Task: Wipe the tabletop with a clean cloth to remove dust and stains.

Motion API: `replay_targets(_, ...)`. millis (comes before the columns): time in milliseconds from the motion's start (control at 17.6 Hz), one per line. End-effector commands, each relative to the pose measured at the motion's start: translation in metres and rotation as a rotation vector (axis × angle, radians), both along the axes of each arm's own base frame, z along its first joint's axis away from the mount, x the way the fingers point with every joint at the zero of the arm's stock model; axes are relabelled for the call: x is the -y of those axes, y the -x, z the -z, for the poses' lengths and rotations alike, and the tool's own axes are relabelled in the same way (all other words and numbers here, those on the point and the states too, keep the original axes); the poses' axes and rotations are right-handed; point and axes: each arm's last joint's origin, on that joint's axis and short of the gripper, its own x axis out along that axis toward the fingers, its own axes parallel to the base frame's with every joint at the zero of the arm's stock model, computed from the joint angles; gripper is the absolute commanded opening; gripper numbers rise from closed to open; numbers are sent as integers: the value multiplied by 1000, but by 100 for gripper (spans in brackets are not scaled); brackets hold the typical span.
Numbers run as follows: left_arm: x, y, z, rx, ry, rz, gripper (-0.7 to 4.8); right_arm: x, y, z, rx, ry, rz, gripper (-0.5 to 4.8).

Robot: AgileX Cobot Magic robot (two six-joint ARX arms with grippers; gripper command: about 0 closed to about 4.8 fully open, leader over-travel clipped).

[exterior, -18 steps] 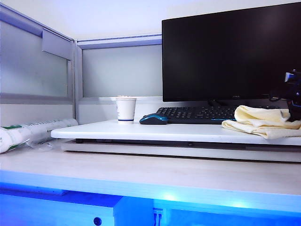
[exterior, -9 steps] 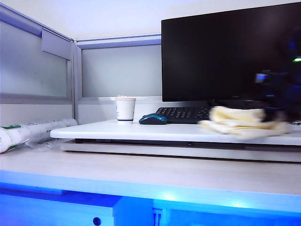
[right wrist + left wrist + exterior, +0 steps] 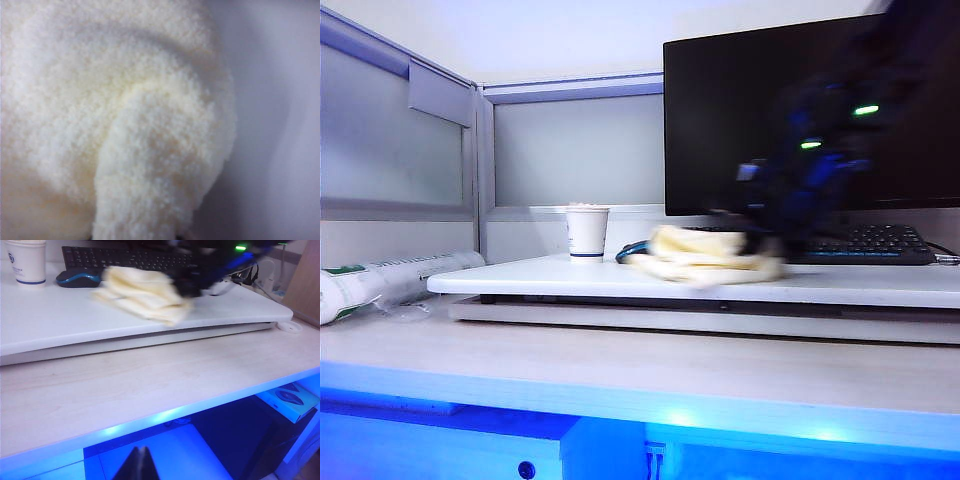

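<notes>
On the white tabletop (image 3: 860, 285), mid-wipe, sits the bunched cloth (image 3: 705, 257).

It lies left of centre, long axis running left to right along the board, with the mouse (image 3: 77, 278) and paper cup (image 3: 588, 233) just beyond it on the left. The right gripper (image 3: 765, 235), a dark blur, is at the cloth's right end; the right wrist view shows mostly cream pile, so I judge it clamped on the cloth. The monitor (image 3: 740, 120) stands behind. The left gripper (image 3: 138, 465), pinched closed, hangs low and near, well apart; the right arm is farther back.
</notes>
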Motion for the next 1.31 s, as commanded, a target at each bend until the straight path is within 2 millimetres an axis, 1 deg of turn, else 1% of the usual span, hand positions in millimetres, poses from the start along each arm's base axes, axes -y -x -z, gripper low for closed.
replay_targets(57, 0, 0, 1, -12, 1, 8, -5, -43, -4, 25, -155, 20, -99, -5)
replay_targets(170, 0, 0, 1, -12, 1, 7, -5, -74, -11, 25, -149, 20, -154, -5)
replay_targets(284, 0, 0, 1, -11, 1, 8, -5, -100, -14, 28, -162, 6, -207, -5)
replay_targets(397, 0, 0, 1, -12, 1, 7, -5, -119, -15, 30, -184, 3, -223, -5)
replay_targets(511, 0, 0, 1, -12, 1, 8, -5, -127, -15, 32, -197, -11, -215, -5)
replay_targets(681, 0, 0, 1, -24, 15, 6, -5, -125, -15, 32, -211, -22, -194, -5)
replay_targets(908, 0, 0, 1, -23, 15, 5, -5, -112, -16, 37, -282, -1, -148, -5)
replay_targets(1135, 0, 0, 1, -22, 15, 5, -5, -97, -18, 36, -319, 31, -101, -5)
replay_targets(1306, 0, 0, 0, -12, 15, 5, -5, -78, -21, 30, -343, 54, -53, -5)
